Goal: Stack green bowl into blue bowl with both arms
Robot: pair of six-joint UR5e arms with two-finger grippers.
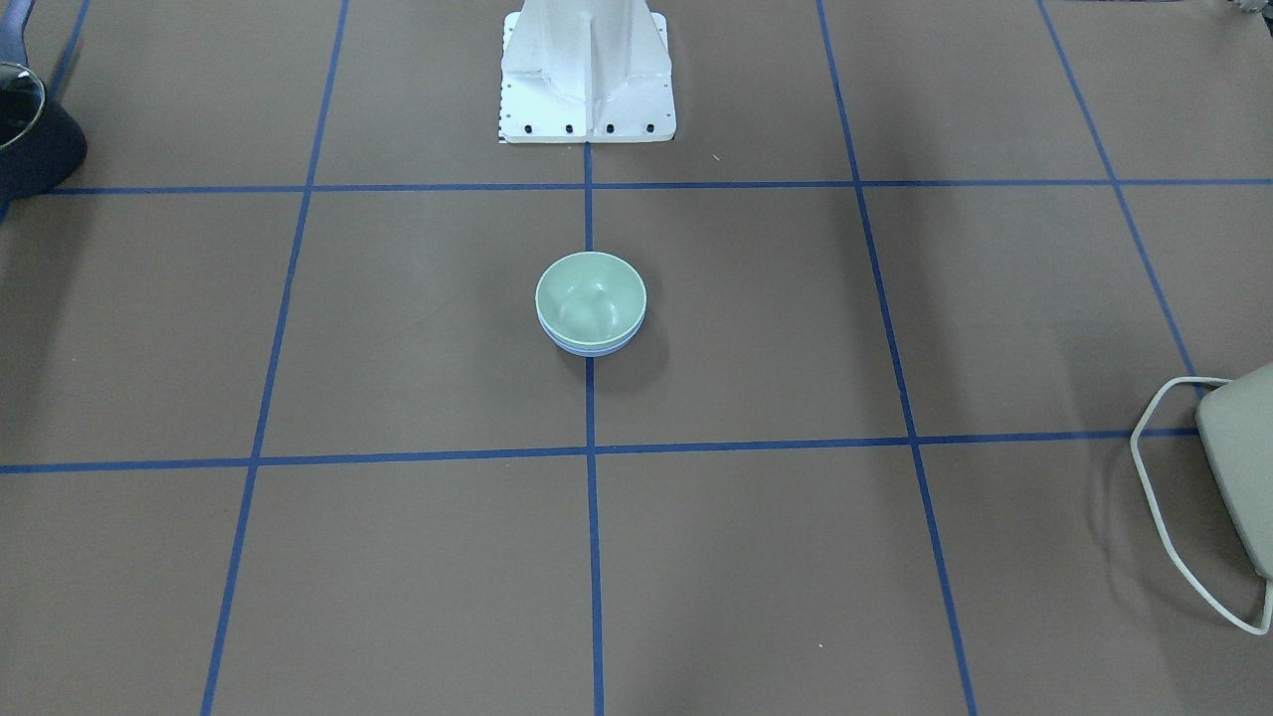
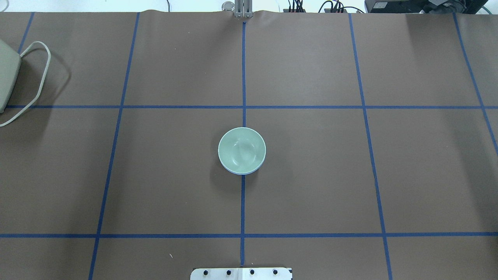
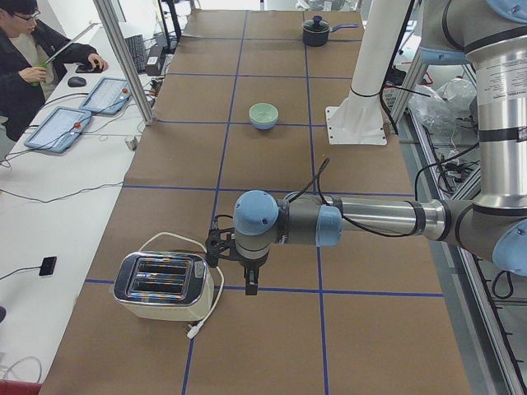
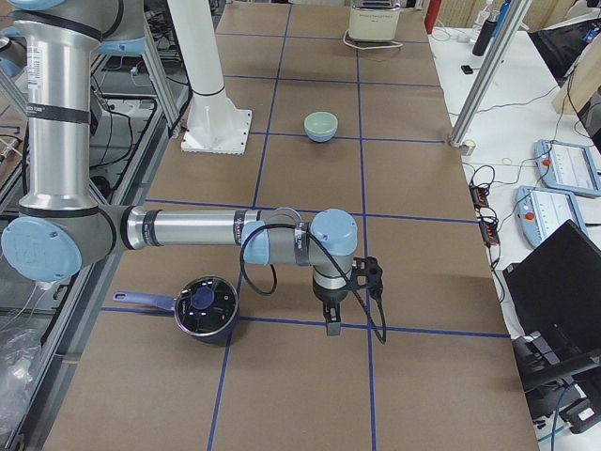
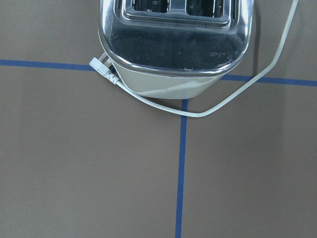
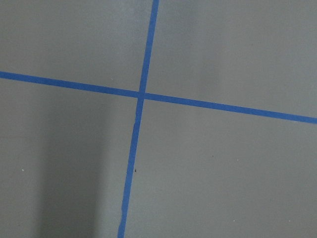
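Stack: green bowl (image 1: pixel 591 298) nested in blue bowl (image 1: pixel 594 349), frame centre on table (image 1: pixel 796 557) | left pincer (image 3: pixel 249 287), right pincer (image 4: pixel 331 326): far from bowls, opening cannot tell | risk: left could snag toaster cord (image 5: pixel 218 110) close by

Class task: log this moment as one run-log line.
stage: stacked | green bowl in blue bowl | left gripper by toaster | right gripper by pot | jaws: unclear

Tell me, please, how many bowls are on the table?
2, both in the middle of the table: the green bowl nested inside the blue bowl, whose edge alone shows.
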